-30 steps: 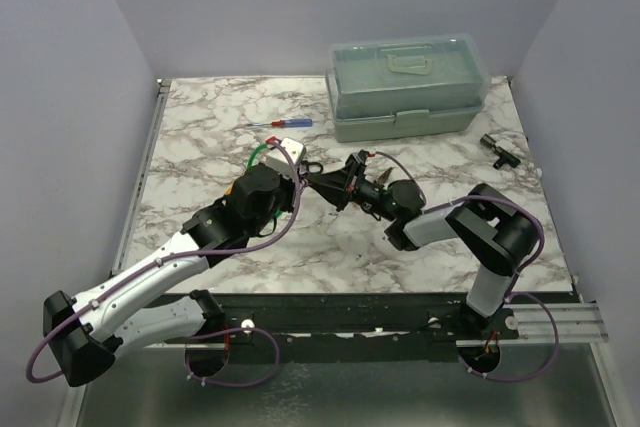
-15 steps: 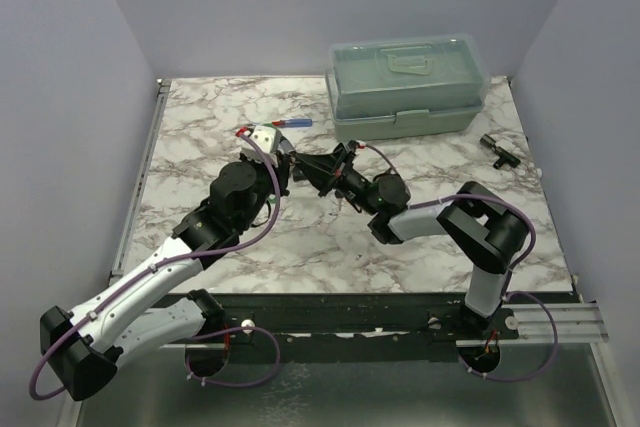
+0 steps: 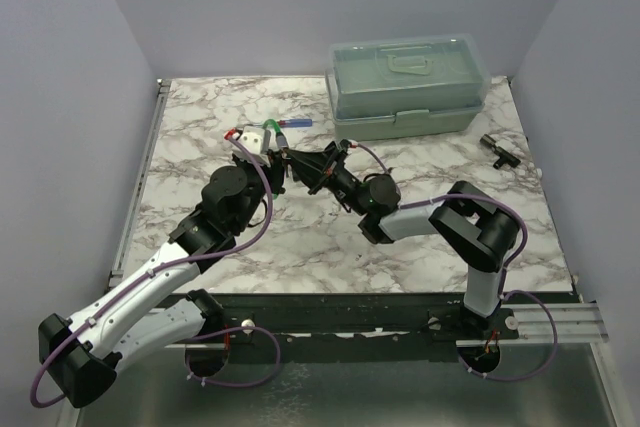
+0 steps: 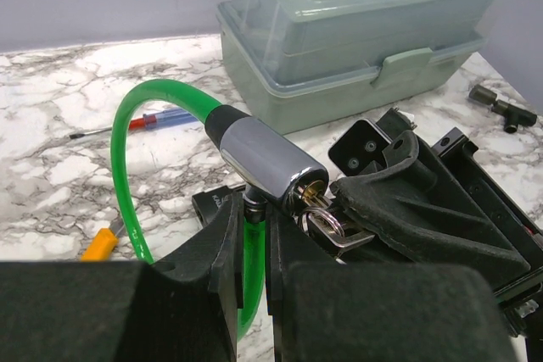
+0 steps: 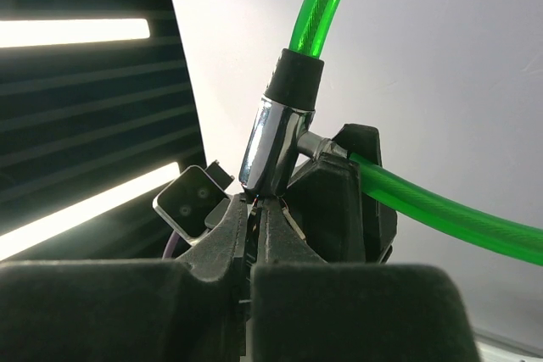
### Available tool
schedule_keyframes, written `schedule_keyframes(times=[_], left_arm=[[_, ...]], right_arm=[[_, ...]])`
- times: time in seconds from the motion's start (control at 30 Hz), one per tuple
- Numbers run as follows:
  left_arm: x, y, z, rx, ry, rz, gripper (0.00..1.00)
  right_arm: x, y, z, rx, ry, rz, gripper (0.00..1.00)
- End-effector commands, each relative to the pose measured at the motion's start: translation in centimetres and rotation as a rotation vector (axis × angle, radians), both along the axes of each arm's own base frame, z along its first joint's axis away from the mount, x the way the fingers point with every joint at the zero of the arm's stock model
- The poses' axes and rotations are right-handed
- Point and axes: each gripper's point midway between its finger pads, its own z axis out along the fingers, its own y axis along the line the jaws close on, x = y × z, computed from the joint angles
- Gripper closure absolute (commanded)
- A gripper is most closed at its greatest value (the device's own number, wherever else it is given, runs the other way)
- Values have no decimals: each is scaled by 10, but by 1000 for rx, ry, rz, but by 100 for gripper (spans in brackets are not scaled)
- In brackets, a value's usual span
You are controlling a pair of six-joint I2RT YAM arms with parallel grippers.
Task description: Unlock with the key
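Note:
The lock is a chrome cylinder (image 4: 270, 161) on a green cable (image 4: 127, 150). My left gripper (image 4: 253, 209) is shut on the cable's stub just under the cylinder and holds it above the table. The key (image 4: 316, 202) sits in the keyhole at the cylinder's end, with a ring hanging from it. Its head is hidden between the fingers of my right gripper (image 4: 399, 201). In the right wrist view my right gripper (image 5: 257, 209) is shut on the key right below the cylinder (image 5: 271, 142). In the top view both grippers meet, the left (image 3: 268, 152) and the right (image 3: 302, 165).
A pale green toolbox (image 3: 408, 87) stands at the back right. A red-and-blue screwdriver (image 3: 290, 123) lies just behind the grippers. A yellow tool handle (image 4: 100, 243) shows to the lower left of the lock. A small black fitting (image 3: 497, 150) lies at the far right.
Both grippers have moved together to the back and left, toward the screwdriver, carrying the lock and key. Both arms have stretched out further. Neither grip has changed.

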Motion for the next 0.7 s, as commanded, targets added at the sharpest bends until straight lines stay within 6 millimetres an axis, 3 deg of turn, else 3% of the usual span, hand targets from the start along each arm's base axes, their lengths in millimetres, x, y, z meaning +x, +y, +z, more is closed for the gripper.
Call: schedule_keyframes(times=[0.0, 0.4, 0.67], left_arm=[[-27, -42, 9, -90, -5, -231, 100], [-41, -54, -17, -44, 87, -324, 100], [-52, -63, -40, 15, 172, -362, 100]], right_arm=[[-46, -23, 39, 154, -206, -13, 100], [-46, -52, 32, 107, -205, -121, 100], [-46, -59, 18, 80, -163, -127, 100]])
